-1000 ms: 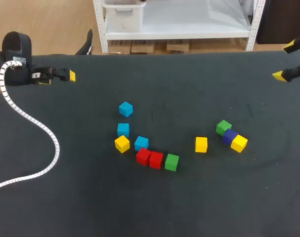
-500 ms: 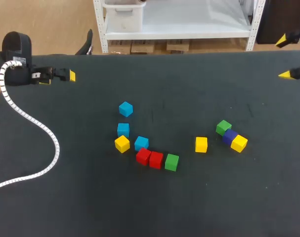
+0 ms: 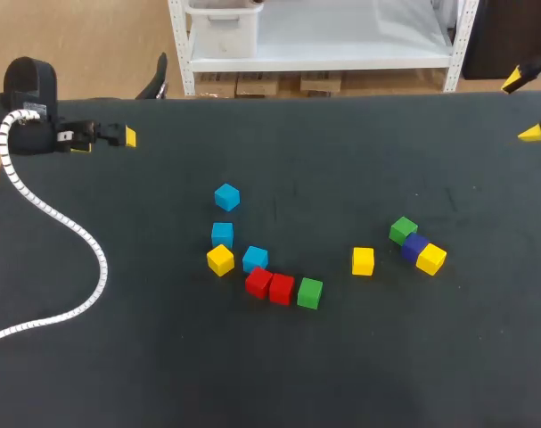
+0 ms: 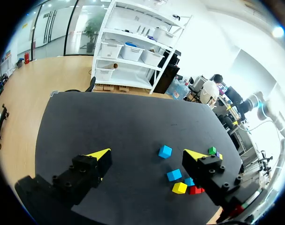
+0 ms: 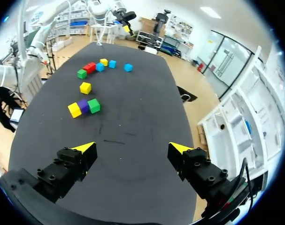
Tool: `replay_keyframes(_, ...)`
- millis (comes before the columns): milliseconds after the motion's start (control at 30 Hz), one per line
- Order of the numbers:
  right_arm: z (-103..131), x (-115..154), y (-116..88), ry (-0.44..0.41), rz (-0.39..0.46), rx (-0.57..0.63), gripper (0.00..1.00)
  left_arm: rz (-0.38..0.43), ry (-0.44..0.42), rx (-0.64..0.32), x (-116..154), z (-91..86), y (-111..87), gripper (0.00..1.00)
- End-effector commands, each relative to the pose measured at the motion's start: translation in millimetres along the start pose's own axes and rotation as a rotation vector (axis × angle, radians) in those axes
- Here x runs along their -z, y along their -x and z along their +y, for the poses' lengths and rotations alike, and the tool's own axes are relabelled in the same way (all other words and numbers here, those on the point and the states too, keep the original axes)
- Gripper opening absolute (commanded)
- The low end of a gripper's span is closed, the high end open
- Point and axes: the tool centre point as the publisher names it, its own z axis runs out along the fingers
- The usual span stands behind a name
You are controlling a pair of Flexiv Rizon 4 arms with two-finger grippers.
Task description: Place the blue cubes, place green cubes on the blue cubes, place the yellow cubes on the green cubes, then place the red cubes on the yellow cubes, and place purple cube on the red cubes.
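Over the back left corner of the black bench (image 3: 163,357) the left arm's yellow-tipped gripper (image 3: 105,142) is held, with a white coiled cable (image 3: 52,217) trailing from the arm across the surface. In the left wrist view its fingers (image 4: 99,154) are spread wide, and nothing is gripped between them. Left of centre, a rearmost light-blue cube (image 3: 226,196) is set on its own. A second light-blue cube (image 3: 222,234) is found just in front of it. Right in front of that one a left yellow cube (image 3: 220,259) is placed, and a third light-blue cube (image 3: 255,259) is seen just beside it. A curving line is then picked up: a first red cube (image 3: 258,282) is pressed against a second red cube (image 3: 282,288), and a left green cube (image 3: 310,292) is tucked close beside the pair. Right of centre, a lone yellow cube (image 3: 363,260) is left apart from the rest. Beyond it a tight diagonal row is formed, with a right green cube (image 3: 403,230) at the back. A purple cube (image 3: 415,245) is wedged in the middle of the row and a right yellow cube (image 3: 430,259) sits at the front. All cubes are resting on the bench and none is stacked. At the back right corner the right arm's yellow-tipped gripper (image 3: 521,107) is held, well apart from every cube. In the right wrist view its fingers (image 5: 84,148) are parted wide, and nothing is held.
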Motion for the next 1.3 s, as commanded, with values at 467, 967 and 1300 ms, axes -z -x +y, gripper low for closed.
replay_keyframes(467,0,-1,-15,-0.083,-0.066,-0.163,1.00,0.000,0.001,0.000,0,-0.2,0.0,1.00)
replay_keyframes(967,9,-18,-10,-0.042,-0.092,-0.133,1.00,0.000,0.001,0.000,0,-0.2,0.0,1.00)
replay_keyframes(1300,9,-18,-10,-0.042,-0.092,-0.133,1.00,0.057,0.003,-0.180,-5,-0.6,-14.8,1.00)
